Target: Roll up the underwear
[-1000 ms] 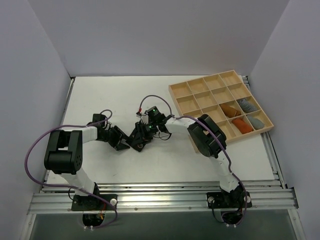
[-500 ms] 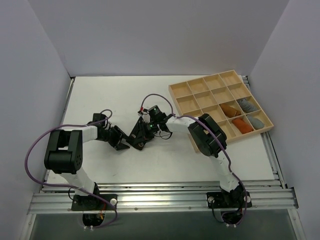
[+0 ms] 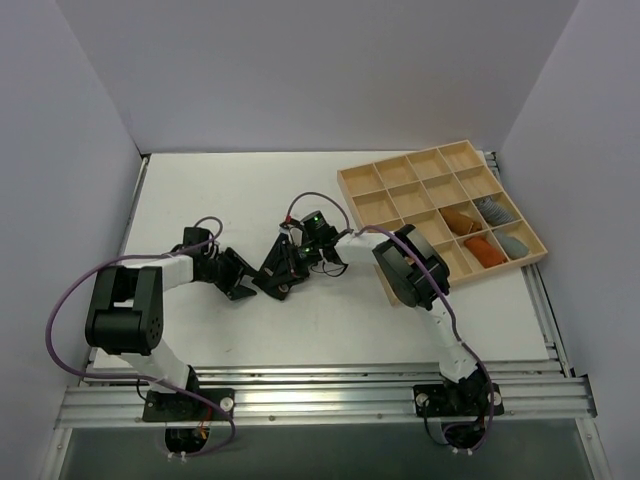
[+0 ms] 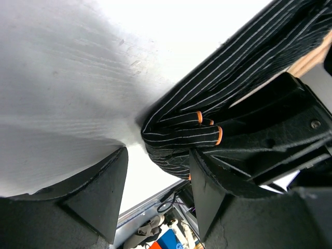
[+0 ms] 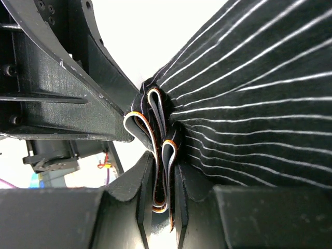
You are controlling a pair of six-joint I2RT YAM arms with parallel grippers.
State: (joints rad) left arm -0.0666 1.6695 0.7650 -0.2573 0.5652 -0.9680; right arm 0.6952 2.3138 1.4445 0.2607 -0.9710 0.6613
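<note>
Table (image 3: 200, 200): white, walled on three sides. Wooden tray (image 3: 342, 176) at the far right, with orange rolls (image 3: 483, 250) and grey rolls (image 3: 513, 243) in its right-hand compartments, the other compartments bare.

Arms: left arm (image 3: 150, 275) and right arm (image 3: 405, 265) both reach inward and meet mid-table, well apart from the tray. Against the overhead view a second ago, the right wrist has shifted slightly toward the tray side. The left arm has barely moved.

The underwear (image 5: 249, 78): black with thin pale stripes and an orange-edged hem, lying on the table between the two tools. Overhead it is mostly hidden under them. One end is bunched into several stacked folds, and the rest trails away flat.

Right gripper (image 5: 162, 192): jaws drawn in tight on the looped hem folds, pinching them. This grip looks freshly taken.

Left gripper (image 4: 155, 171): jaws stand wide apart. The bunched end sits between and just past the fingertips, against the right-hand finger and clear of the other. Not clamping.

Reading: hold on the bunch appears to be passing from left to right. The fabric is gathered rather than wound, so the roll is only started. Risk: the pinch catches only the hem, and the folds may splay once the left backs away.
</note>
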